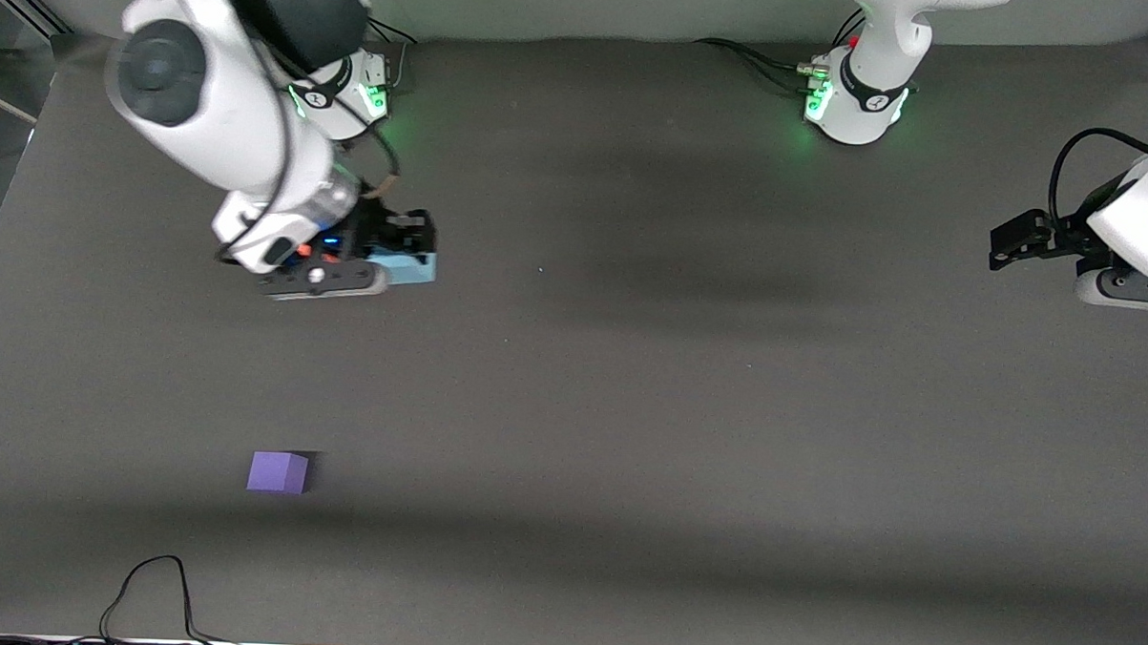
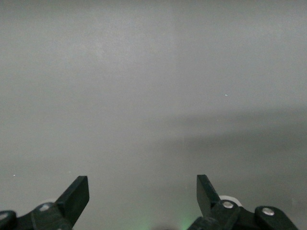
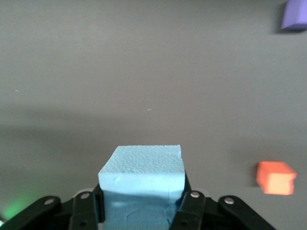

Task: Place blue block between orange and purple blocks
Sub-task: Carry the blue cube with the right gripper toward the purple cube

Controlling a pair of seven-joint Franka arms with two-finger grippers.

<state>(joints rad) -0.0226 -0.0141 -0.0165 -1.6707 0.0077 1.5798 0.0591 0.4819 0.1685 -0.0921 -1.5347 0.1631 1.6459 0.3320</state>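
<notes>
My right gripper (image 1: 403, 243) is shut on the light blue block (image 1: 410, 268) and holds it over the table near the right arm's base. In the right wrist view the blue block (image 3: 143, 165) fills the gap between the fingers of my right gripper (image 3: 142, 194). The purple block (image 1: 278, 472) sits on the table much nearer the front camera; it also shows in the right wrist view (image 3: 294, 14). The orange block (image 3: 275, 178) lies close beside the gripper; in the front view only a sliver of it (image 1: 301, 252) shows under the right wrist. My left gripper (image 1: 1008, 244) is open, empty and waits at the left arm's end (image 2: 143, 191).
A black cable (image 1: 156, 585) loops on the dark table mat (image 1: 629, 382) at the edge nearest the front camera. More cables (image 1: 755, 61) lie by the left arm's base.
</notes>
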